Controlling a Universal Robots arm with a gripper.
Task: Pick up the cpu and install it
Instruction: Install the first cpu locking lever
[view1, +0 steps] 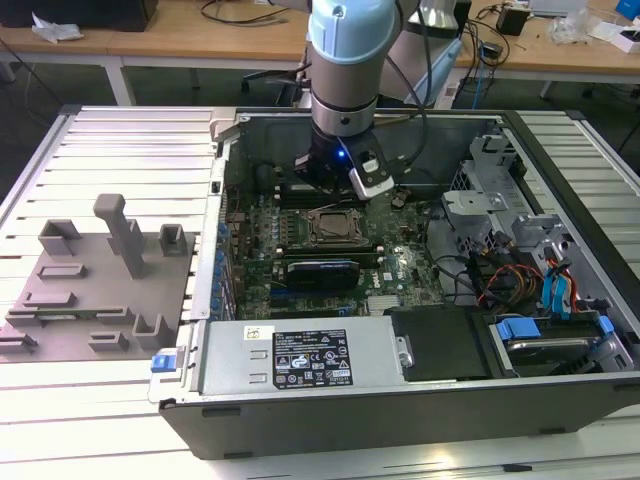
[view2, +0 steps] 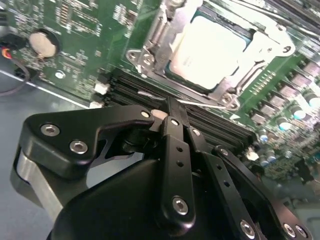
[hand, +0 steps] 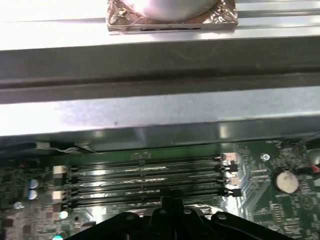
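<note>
The cpu (view2: 210, 50) sits inside the socket (view2: 150, 52), framed by metal. The gripper (view2: 171, 105) hangs just beside the socket, over the memory slots (hand: 145, 175), claw pinched closed on nothing. The black card (view1: 320, 272) flanks the socket's opposite side.

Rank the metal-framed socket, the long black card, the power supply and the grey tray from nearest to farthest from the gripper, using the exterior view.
From the gripper:
1. socket, right beside it on the board.
2. black card, just past the socket.
3. power supply, along the case's near wall.
4. grey tray, outside the case, at the exterior view's left.
</note>
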